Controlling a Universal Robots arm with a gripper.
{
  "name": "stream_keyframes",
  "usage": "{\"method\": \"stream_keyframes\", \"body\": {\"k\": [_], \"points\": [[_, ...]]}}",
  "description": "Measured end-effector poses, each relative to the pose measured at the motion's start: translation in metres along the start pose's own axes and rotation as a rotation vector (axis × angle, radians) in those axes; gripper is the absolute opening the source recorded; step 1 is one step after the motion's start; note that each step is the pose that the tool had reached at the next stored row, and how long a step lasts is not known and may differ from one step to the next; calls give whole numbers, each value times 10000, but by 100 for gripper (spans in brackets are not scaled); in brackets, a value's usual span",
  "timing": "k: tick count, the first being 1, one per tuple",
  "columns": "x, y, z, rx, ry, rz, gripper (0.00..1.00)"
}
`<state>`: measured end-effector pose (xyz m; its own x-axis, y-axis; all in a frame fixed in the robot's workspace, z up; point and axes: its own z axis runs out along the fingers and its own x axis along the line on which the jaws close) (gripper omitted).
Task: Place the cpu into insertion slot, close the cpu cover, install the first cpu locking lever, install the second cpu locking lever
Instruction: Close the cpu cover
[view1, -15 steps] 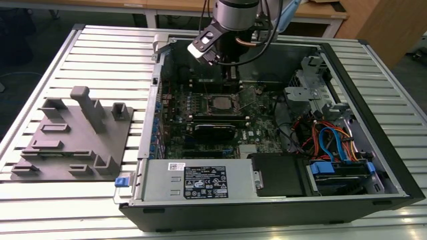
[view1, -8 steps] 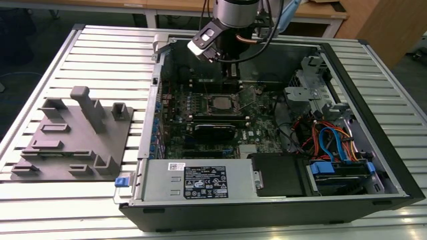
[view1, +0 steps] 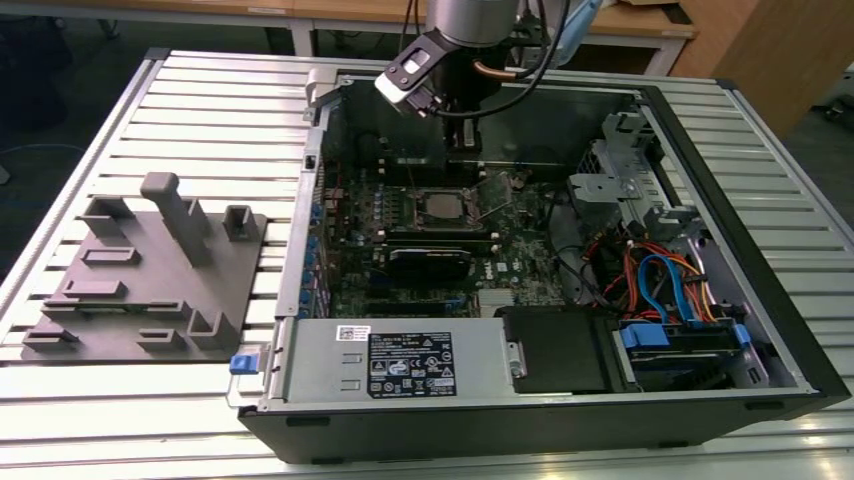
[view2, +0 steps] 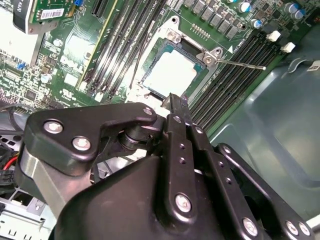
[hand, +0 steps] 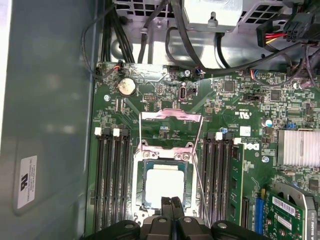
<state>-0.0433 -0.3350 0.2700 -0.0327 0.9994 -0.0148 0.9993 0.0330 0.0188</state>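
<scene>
A slatted aluminium table (view1: 200, 90) carries everything I am working on. An open computer case (view1: 747, 330) lies on its side on it, and a grey moulded fixture tray (view1: 147, 270) sits just beside the case on the exterior view's left.

The cpu (hand: 165, 186) lies flat in the insertion slot (hand: 141, 182), its pale metal top facing up and its edges square to the socket rim. The cpu cover (hand: 170, 114) is not down on it. It stands swung open from one end of the socket, and I can see green board through its window. In the second wrist view, a thin wire locking lever (view2: 242, 64) is unlatched and sticks out from a socket corner over the memory slots (view2: 235, 82).

My gripper (hand: 169, 201) hangs over the socket edge on the side away from the raised cover. Its two fingers are pressed together with nothing between them. I cannot tell how far above the board the tips are. In the exterior view the arm reaches down into the case from the far side.

Long black memory slots flank the socket on both sides. Past the raised cover there is a round coin battery (hand: 127, 86), and off to one side a finned heatsink (hand: 299, 147). Near the front of the case are the labelled power supply (view1: 400, 365) and a bundle of blue and orange cables (view1: 663, 280).
</scene>
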Motion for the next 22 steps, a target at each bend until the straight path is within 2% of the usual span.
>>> {"method": "stream_keyframes", "body": {"k": [22], "points": [[-1, 34, -11, -1, 1, 0, 10]]}}
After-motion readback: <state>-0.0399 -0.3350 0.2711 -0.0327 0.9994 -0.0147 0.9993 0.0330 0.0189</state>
